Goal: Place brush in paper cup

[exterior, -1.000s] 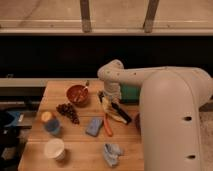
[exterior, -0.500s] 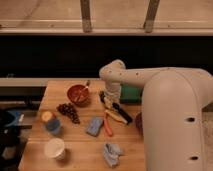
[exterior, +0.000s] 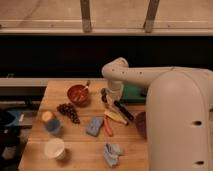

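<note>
Our gripper (exterior: 106, 95) has barely shifted above the brush (exterior: 125, 111); we cannot tell its grip, and the paper cup (exterior: 55, 148) waits well apart.

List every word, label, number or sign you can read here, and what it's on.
None can be read: no text shows on the paper cup, blue cup, red bowl or robot arm.
The gripper, down at the brush beside the red bowl, shows none either.
</note>
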You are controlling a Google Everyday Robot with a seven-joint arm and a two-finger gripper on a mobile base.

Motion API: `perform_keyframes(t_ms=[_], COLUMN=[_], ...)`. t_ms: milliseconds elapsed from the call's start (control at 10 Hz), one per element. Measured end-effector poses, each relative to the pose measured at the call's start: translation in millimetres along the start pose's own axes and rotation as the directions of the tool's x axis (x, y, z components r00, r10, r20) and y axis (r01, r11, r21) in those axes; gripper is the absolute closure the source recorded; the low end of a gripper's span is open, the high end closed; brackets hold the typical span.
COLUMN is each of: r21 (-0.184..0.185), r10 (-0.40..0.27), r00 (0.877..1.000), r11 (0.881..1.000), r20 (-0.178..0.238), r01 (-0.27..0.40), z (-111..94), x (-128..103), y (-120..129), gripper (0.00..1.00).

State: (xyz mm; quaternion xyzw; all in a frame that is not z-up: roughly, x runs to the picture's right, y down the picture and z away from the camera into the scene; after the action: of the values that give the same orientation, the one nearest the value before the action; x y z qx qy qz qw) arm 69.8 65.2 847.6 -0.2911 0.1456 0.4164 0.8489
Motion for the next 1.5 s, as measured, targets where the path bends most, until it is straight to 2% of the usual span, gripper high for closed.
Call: perform_keyframes(t_ms=[300, 500, 700, 900, 1000, 1100, 1200, 1300, 1400, 1500], r21=[0.026, 0.022, -0.004, -0.043, -0.08, -0.115, -0.139, -0.15, -0.169, -0.179], r10=[0.005, -0.002, -0.06, -0.147, -0.215, -0.286, -0.355, -0.398, -0.447, -0.475], r00=[0.999, 0.998, 0.995, 0.985, 0.97, 0.947, 0.92, 0.899, 0.875, 0.858], r11=[1.0, 1.0, 0.998, 0.988, 0.971, 0.946, 0.915, 0.893, 0.862, 0.843], r20=[0.051, 0.069, 0.078, 0.089, 0.113, 0.144, 0.166, 0.18, 0.187, 0.195], r01=[-0.006, 0.001, 0.06, 0.152, 0.225, 0.303, 0.378, 0.425, 0.477, 0.507], z=[-31.1, -42.9, -56.4, -63.4, -68.9, -75.7, -81.5, -84.5, -84.2, -84.9], x=[-3.1, -3.5, -7.8, -7.8, -9.0, -7.8, -10.3, -16.9, -23.4, -26.6], y=[-12.0, -11.4, 8.7, 30.0, 46.6, 60.0, 76.5, 89.2, 105.2, 113.2], gripper=[0.81, 0.81, 0.81, 0.81, 0.81, 0.81, 0.81, 0.81, 0.81, 0.81])
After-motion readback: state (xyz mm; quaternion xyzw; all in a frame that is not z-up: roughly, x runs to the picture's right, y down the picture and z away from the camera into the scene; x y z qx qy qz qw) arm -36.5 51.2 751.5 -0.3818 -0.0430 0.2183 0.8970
